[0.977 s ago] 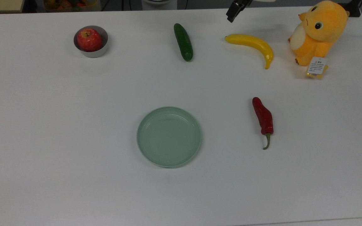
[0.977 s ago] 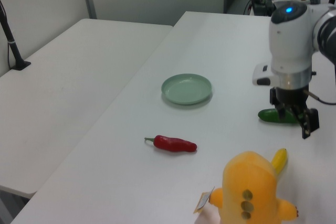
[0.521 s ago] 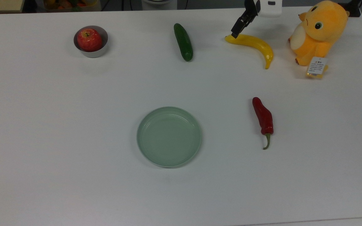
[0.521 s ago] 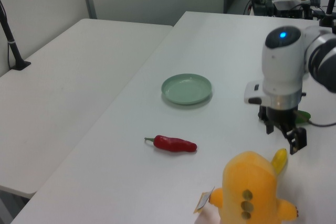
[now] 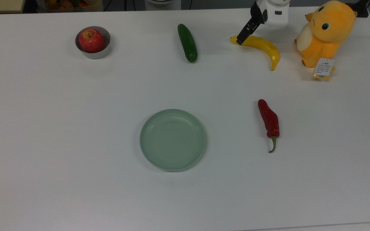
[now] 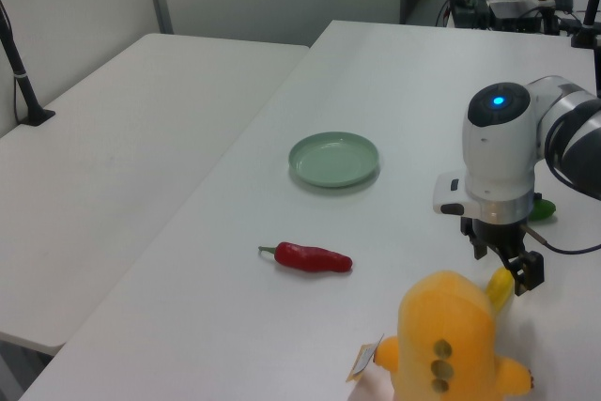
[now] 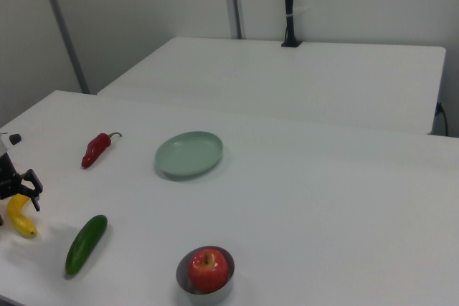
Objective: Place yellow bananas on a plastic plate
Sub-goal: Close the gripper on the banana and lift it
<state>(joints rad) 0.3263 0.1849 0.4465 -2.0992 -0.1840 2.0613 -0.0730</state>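
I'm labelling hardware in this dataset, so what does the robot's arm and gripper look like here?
The arm is made of rounded, glossy white segments joined by dark grey bands. A small blue light glows on top of the wrist housing, and a flat white flange sticks out at its base. A thin dark cable trails off beside it. The gripper is black, with slim angular fingers.

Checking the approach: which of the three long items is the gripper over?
The yellow banana; the gripper is at its blunt end, while the cucumber and chili lie apart.
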